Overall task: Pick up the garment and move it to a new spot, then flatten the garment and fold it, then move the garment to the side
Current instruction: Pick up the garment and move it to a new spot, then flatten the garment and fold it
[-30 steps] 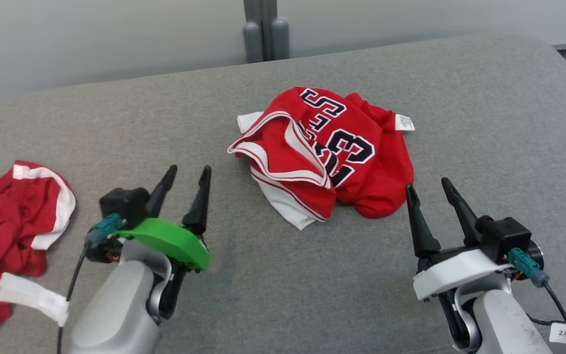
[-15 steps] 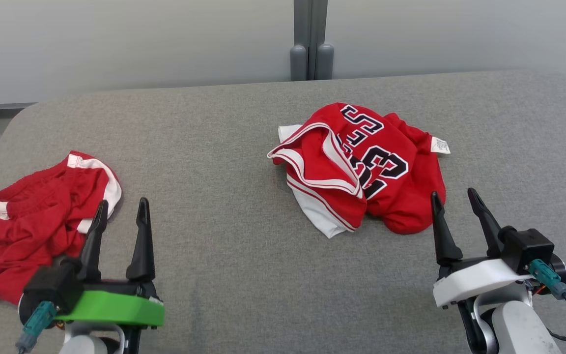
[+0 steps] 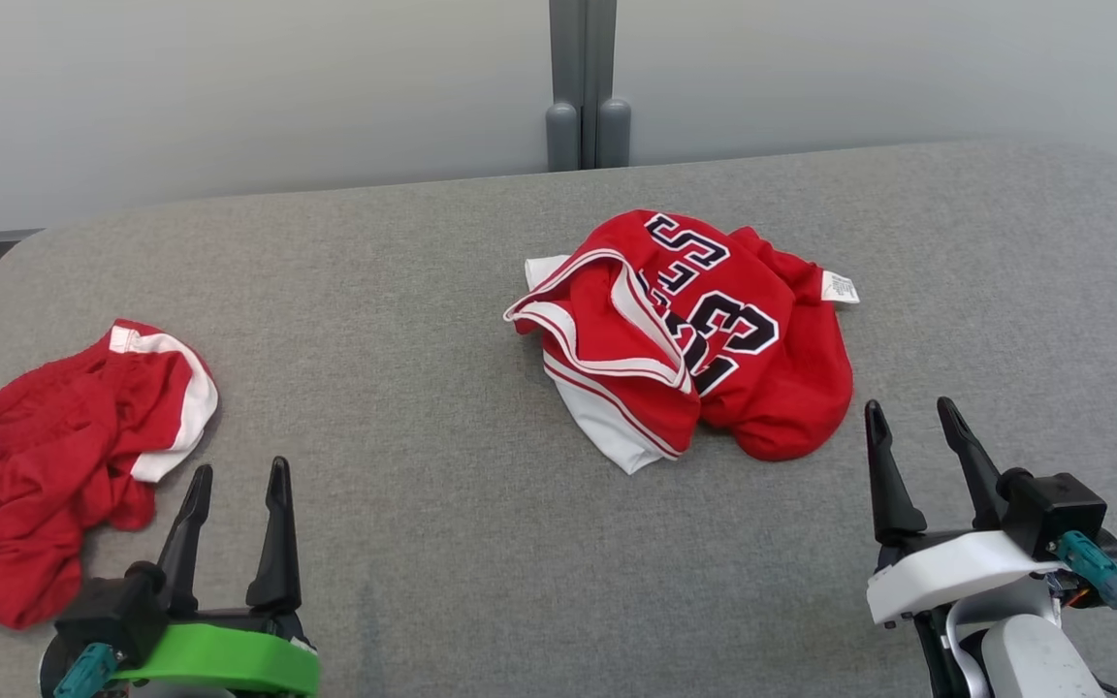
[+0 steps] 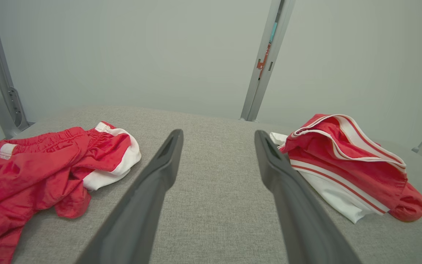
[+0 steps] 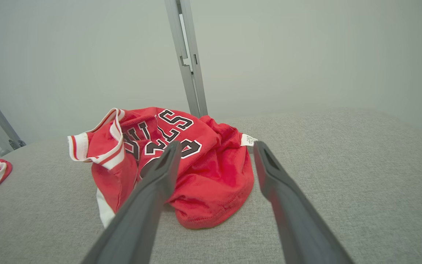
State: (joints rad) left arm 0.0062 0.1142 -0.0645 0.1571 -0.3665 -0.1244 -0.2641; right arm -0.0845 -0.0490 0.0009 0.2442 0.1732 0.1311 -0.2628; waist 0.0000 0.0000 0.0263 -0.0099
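Observation:
A crumpled red jersey garment with white trim and dark numbers lies bunched at the middle right of the grey padded table. It also shows in the left wrist view and in the right wrist view. My right gripper stands open just in front of the jersey's near right edge, not touching it, and its jaws hold nothing. At the lower left, my left gripper is open and empty, far from the jersey.
A second red garment with white bands lies rumpled at the table's left edge, just left of my left gripper. A grey post stands behind the table against a pale wall. Bare table lies between the two garments.
The head camera has shifted. My left gripper has drawn back toward the lower left, now beside the left garment. The right gripper has stayed by the jersey. Both garments lie as before.

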